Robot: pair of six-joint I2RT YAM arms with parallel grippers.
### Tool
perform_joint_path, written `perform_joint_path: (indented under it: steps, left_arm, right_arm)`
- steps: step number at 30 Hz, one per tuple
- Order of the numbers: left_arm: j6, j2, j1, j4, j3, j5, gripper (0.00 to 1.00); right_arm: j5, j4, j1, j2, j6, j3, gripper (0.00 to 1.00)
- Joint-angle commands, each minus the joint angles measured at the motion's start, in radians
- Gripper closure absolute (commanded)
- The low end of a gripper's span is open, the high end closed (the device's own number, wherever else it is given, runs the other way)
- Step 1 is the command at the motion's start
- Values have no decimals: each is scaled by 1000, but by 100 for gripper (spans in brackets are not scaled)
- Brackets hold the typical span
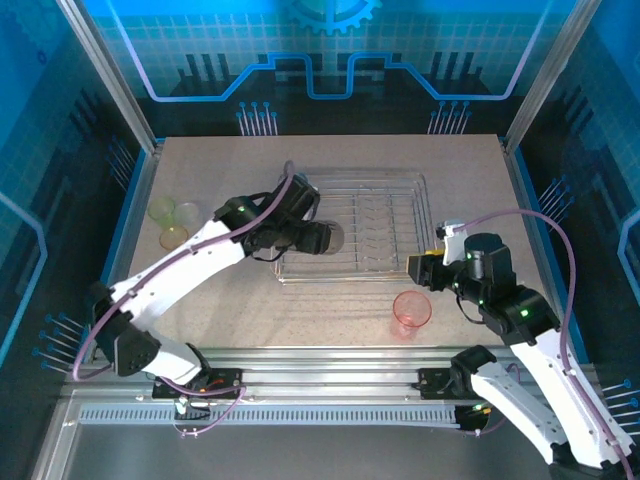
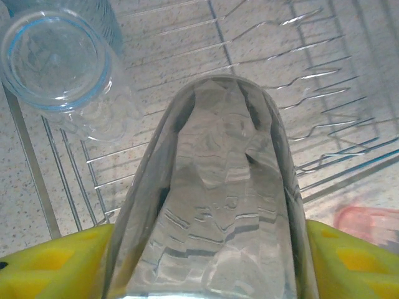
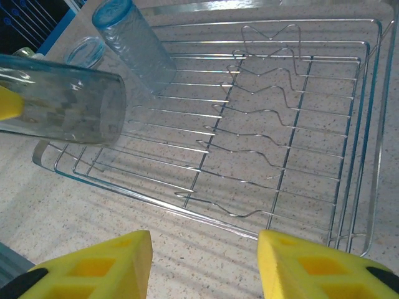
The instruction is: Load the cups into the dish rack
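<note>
Smoky grey cup (image 2: 218,187) | likely light, slick plastic; hold mid-wall | left jaws gripping it | right jaws open, empty

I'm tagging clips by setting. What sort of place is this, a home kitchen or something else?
Probably a robot test cell or demo booth, not a kitchen: aluminium frame posts, a blue printed gear backdrop, and a lone dish rack on a speckled tabletop.
</note>
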Motion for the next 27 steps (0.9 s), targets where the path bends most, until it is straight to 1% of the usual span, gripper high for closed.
perform_joint_path:
  steps: [1,10,17,27]
  left_arm:
    - [36,58,-4,-81,47,-41,83]
    - [28,219,-4,-208,141,-85,82]
    - [50,248,7,-258,159,-106,80]
    - [76,280,31,-305,140,-103,71]
  right_arm:
    - [34,-10,4,-23,-24,-9,51]
    - [51,-18,2,-46,-41,-13,51]
    - [62,-19,-1,-54,-49,-14,50]
    - [58,-9,-3,-54,-55,-20,47]
